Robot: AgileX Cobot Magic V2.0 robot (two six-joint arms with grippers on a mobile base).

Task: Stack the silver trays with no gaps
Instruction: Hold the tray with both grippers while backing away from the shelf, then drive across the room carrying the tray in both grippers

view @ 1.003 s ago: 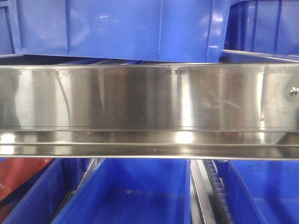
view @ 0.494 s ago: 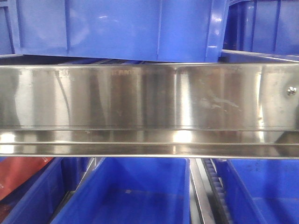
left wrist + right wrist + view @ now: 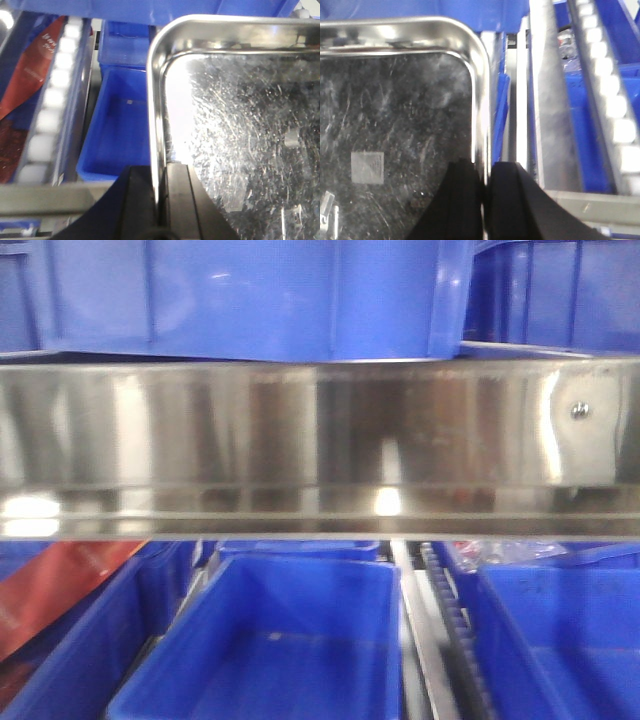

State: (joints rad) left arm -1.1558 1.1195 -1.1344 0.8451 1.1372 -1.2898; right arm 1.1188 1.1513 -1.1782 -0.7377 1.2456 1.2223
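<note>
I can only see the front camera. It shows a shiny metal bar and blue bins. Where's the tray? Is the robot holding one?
Observer: Yes. In the left wrist view the left pincer is shut on the left rim of a silver tray.
Operator: What's the other arm doing?
Observer: In the right wrist view the right pincer is shut on a right-hand rim, most likely of the same tray.
</note>
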